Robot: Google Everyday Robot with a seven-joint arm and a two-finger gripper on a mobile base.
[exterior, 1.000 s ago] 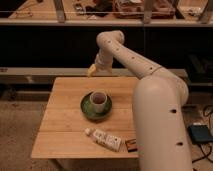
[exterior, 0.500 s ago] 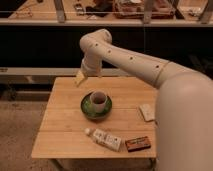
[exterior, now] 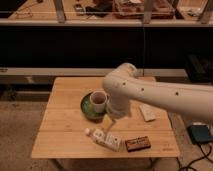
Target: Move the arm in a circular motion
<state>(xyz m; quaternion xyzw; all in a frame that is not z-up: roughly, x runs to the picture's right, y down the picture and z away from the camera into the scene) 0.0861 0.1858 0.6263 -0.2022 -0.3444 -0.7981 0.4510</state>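
- The arm (exterior: 150, 92) now reaches in from the right with its elbow high over the bench (exterior: 60, 135); earlier the elbow stood about as high, near the far edge.
- The end effector (exterior: 113, 120) hangs beside the cup (exterior: 98, 101) on the green plate (exterior: 87, 109).

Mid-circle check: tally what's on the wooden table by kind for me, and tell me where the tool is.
Green plate: 1
White cup: 1
White bottle lying down: 1
Dark snack bar: 1
Pale flat packet: 1
Total: 5
The arm reaches over the table; its tool points down right of the cup.
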